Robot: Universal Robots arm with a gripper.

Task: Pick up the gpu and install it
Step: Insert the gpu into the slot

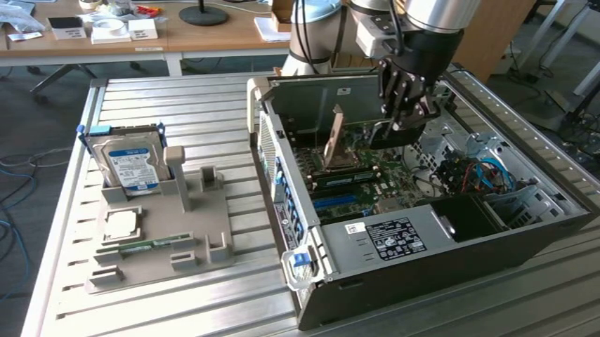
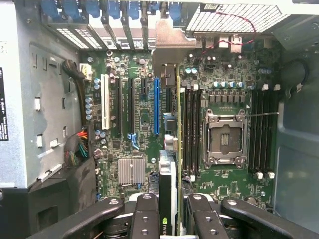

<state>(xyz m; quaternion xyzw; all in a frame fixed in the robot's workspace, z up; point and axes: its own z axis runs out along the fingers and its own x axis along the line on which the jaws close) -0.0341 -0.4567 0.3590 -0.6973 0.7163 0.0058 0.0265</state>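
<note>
My gripper (image 1: 401, 126) reaches down into the open computer case (image 1: 450, 242) and is shut on the gpu (image 1: 361, 137). The card stands on edge over the motherboard (image 1: 352, 186). In the wrist view the gpu (image 2: 178, 149) is a thin edge-on line running away from the gripper (image 2: 172, 211), and its pale metal bracket (image 2: 172, 45) is still raised clear of the rear slot openings. The card sits just beside the long blue slot (image 2: 156, 107), between it and the dark memory slots (image 2: 192, 134). Its lower edge is not yet seated in a slot.
A blue-labelled hard drive (image 1: 131, 165) stands upright in a grey holder (image 1: 197, 217) on the slatted table, at the exterior view's left. A processor chip (image 1: 122, 223) and a green memory stick (image 1: 145, 246) lie there too. Inside the case are the processor socket (image 2: 224, 139), a heat sink (image 2: 131, 172) and cable bundles (image 1: 478, 175).
</note>
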